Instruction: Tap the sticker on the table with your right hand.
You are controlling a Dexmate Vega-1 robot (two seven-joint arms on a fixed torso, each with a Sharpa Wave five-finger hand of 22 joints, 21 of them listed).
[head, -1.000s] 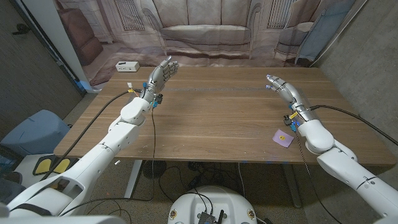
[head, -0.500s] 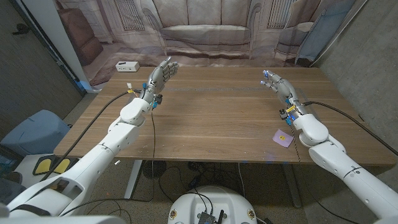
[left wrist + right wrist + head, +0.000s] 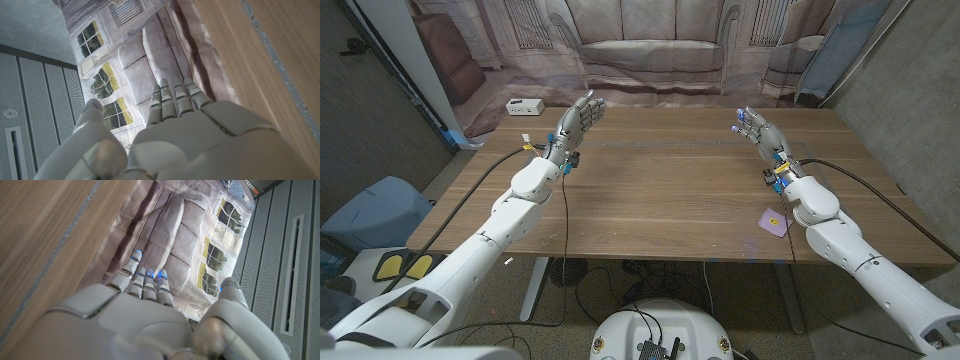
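A small purple sticker (image 3: 775,221) with a yellow mark lies on the wooden table (image 3: 670,190) near its front right edge. My right hand (image 3: 756,131) is raised above the far right of the table, fingers apart and empty, well beyond the sticker; my right forearm passes just beside the sticker. In the right wrist view the right hand (image 3: 145,315) points toward the backdrop with blue-lit fingertips. Over the far left of the table my left hand (image 3: 580,117) is held up, fingers spread, holding nothing. The left wrist view has the left hand (image 3: 175,130) beside the table's edge.
A white power strip (image 3: 524,106) lies at the table's far left corner. A printed backdrop of a sofa (image 3: 650,50) hangs behind the table. Black cables (image 3: 860,175) run along both arms. A blue bin (image 3: 375,215) stands on the floor to the left.
My right hand and forearm have swung leftward and a little farther back over the table. The left arm has stayed still and the sticker has not moved.
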